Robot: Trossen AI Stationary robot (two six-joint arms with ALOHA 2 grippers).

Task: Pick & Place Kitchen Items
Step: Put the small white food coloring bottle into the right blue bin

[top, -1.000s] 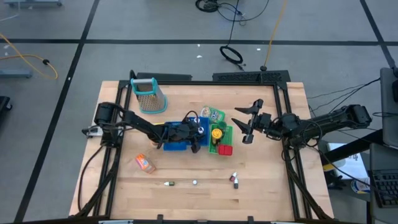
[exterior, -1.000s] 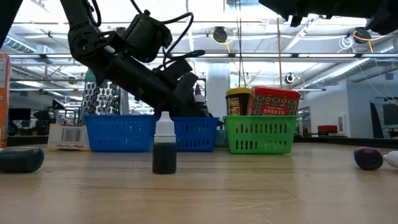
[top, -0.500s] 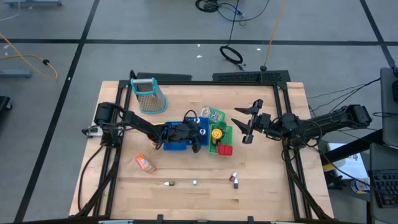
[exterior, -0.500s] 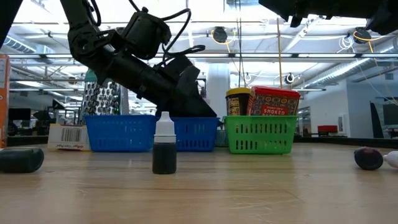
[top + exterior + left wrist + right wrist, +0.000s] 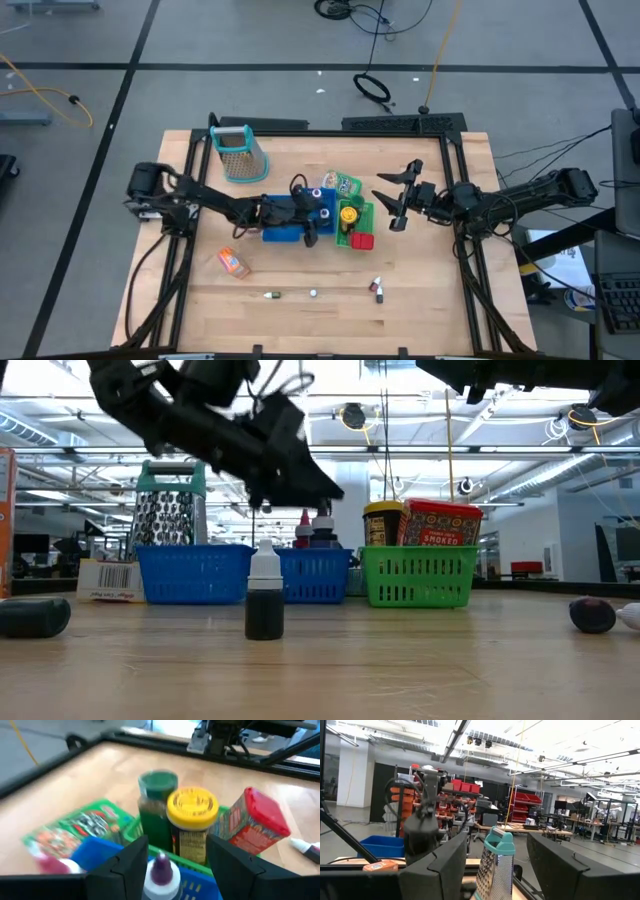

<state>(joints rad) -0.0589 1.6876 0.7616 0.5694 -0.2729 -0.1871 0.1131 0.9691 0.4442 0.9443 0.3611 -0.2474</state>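
I see my left gripper [image 5: 312,222] above the blue tray [image 5: 283,236], fingers spread, holding nothing; a purple-capped bottle [image 5: 161,872] stands in the tray just below, partly cut off. The yellow-lidded jar [image 5: 192,822] and red block [image 5: 257,820] sit in the green tray [image 5: 362,226]. My right gripper [image 5: 396,199] hovers beside it, open and empty.

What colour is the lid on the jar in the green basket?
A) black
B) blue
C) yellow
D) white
C: the jar standing in the green basket has a bright yellow lid, right beside the red block.
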